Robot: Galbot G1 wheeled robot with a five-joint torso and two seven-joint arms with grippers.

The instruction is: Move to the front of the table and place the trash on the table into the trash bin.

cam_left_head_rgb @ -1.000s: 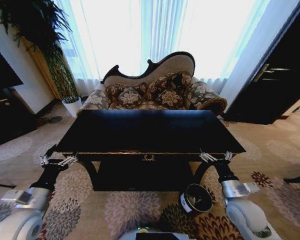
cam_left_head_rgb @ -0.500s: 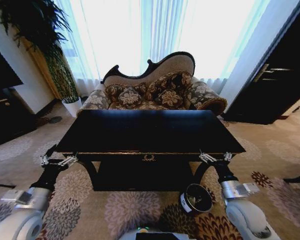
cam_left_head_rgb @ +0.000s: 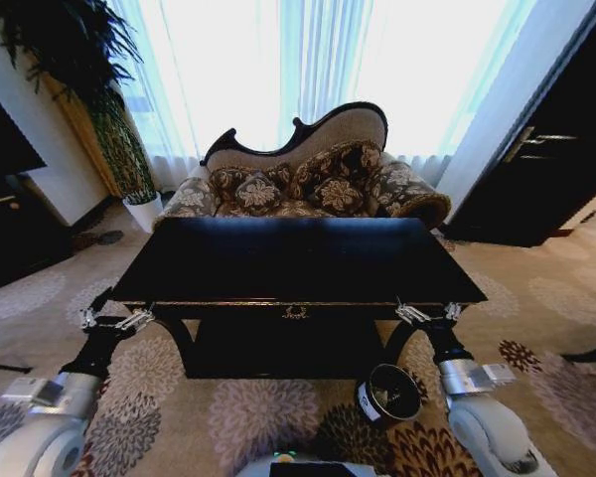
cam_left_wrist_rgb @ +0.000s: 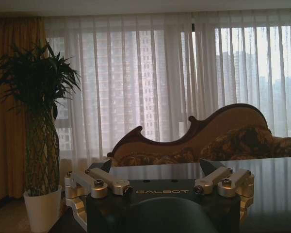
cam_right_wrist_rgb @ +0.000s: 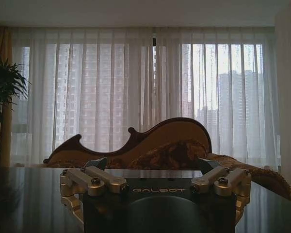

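My left gripper (cam_left_head_rgb: 116, 320) sits by the table's front left corner, raised above table height, fingers spread and empty. My right gripper (cam_left_head_rgb: 429, 313) mirrors it at the front right corner, also spread, holding nothing. From each wrist view the jaws frame open air over the dark tabletop.

The table (cam_left_head_rgb: 296, 260) is square ahead of me, its gold ornament centred on the front rail, so I judge the drive-up done or nearly so. The trash bin (cam_left_head_rgb: 388, 395) stands on the carpet just beside my right arm, in front of the table's right leg, mouth up.

I can't make out any trash on the top; the surface reads as plain glossy black from the head, left wrist (cam_left_wrist_rgb: 276, 184) and right wrist (cam_right_wrist_rgb: 34, 194) views.

To do this step well, I'd judge: stay centred, keep both arms clear of the rail while reaching, and confirm there's anything to pick before committing.

Behind sits the sofa (cam_left_head_rgb: 308, 184), with the plant (cam_left_head_rgb: 124, 149) on the left.
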